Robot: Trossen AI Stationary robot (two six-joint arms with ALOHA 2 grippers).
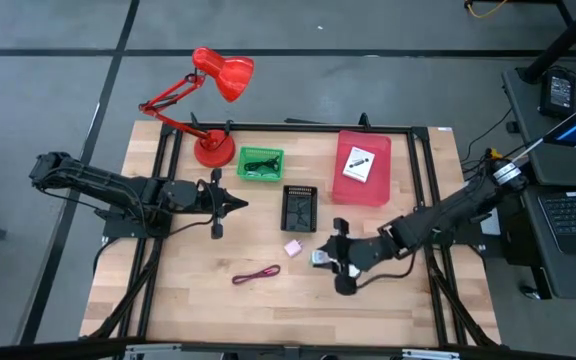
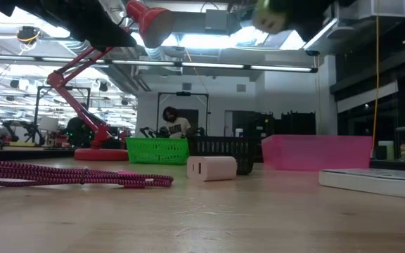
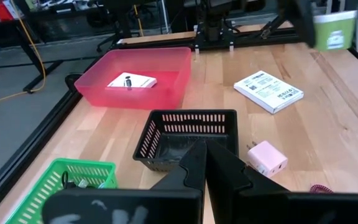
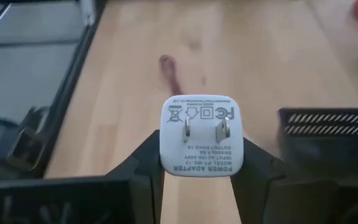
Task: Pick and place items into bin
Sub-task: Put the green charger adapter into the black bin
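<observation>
My right gripper (image 1: 330, 258) is over the table's middle, raised, shut on a small white power adapter (image 4: 201, 118). Beside it, the pink cube (image 1: 292, 247) rests flat on the wood, and the maroon cord (image 1: 256, 274) lies nearer the near edge. One white printed packet (image 1: 358, 163) lies in the pink bin (image 1: 364, 190). The other packet (image 3: 268, 91) lies flat on the table; my right arm covers it in the high view. My left gripper (image 1: 236, 205) hovers shut, left of the black basket (image 1: 299, 207), touching nothing. My right gripper pinches the white adapter between its two fingers (image 4: 148, 158), which press on two opposite side faces (image 4: 166, 149). The pronged, printed face is turned back toward the wrist camera. The fingers reach toward the table's left. The adapter is lifted clear of the wood.
A green basket (image 1: 260, 163) with something dark inside and the red desk lamp (image 1: 213, 150) stand toward the far left. The black basket sits between the arms. Bare wood lies along the near edge around the maroon cord. A person (image 2: 174, 123) shows in the room behind.
</observation>
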